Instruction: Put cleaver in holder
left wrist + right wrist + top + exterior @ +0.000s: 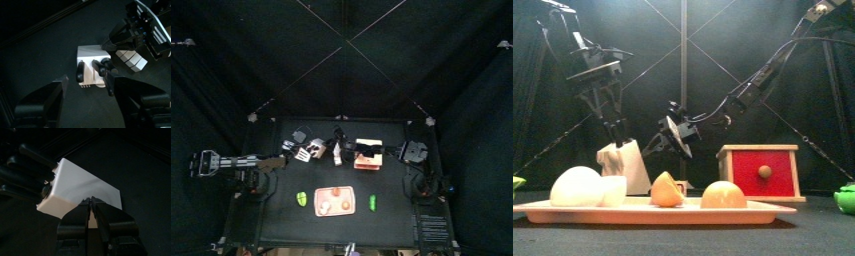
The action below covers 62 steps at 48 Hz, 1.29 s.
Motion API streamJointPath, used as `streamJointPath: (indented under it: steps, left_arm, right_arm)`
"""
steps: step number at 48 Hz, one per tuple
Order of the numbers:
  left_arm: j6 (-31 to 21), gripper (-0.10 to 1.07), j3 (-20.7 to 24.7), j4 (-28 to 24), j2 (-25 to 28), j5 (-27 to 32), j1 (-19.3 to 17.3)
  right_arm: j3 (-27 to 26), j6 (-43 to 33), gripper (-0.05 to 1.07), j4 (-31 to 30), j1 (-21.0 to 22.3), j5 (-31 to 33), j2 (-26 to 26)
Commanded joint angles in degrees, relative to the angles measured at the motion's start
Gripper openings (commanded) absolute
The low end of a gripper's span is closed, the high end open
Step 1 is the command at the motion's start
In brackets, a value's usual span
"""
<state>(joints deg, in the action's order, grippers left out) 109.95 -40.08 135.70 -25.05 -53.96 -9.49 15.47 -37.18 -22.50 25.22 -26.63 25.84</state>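
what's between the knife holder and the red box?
The right gripper, reaching to the knife holder past the red box; clearest in front view.

Both arms are black, built of slim tubular links with blocky joint housings and thin black cables looping alongside. The left gripper (85,95) has two broad, matte black jaws. The right gripper (93,210) has dark, narrow jaws rising from a rounded black body.

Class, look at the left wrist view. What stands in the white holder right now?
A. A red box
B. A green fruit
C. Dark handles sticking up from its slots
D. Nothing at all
C: the holder has dark handles standing up out of its slots, with the left tool open just before it.
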Motion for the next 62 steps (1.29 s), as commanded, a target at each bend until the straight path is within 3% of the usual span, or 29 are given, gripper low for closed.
streamJointPath:
  steps: [1,20,27,34,47,62]
  left_arm:
    - [-0.09,0.98,1.23,-1.23,-0.26,0.62,0.00]
    - [-1.76,0.98,0.79,-5.54,-3.43,1.14,1.05]
    - [-2.02,0.98,0.35,-6.86,-5.36,2.90,2.64]
    - [-3.08,0.98,-1.49,-8.88,-6.06,7.29,5.19]
    - [-5.19,0.98,-4.66,-18.19,-6.06,23.12,7.82]
    - [-9.84,0.98,-9.14,-24.35,-6.86,32.08,12.30]
  right_arm:
    - [-0.88,0.09,0.54,0.00,0.00,-0.18,-1.58]
    - [0.35,0.18,0.54,-0.09,-0.26,-0.18,-3.69]
    - [3.25,0.09,0.54,0.26,-0.35,-0.53,-6.42]
    - [7.29,0.18,0.54,0.44,-0.53,-0.88,-10.90]
    - [15.64,0.09,0.54,0.35,-1.49,-1.14,-20.57]
    - [20.83,0.62,0.54,-1.58,-6.59,-1.14,-26.98]
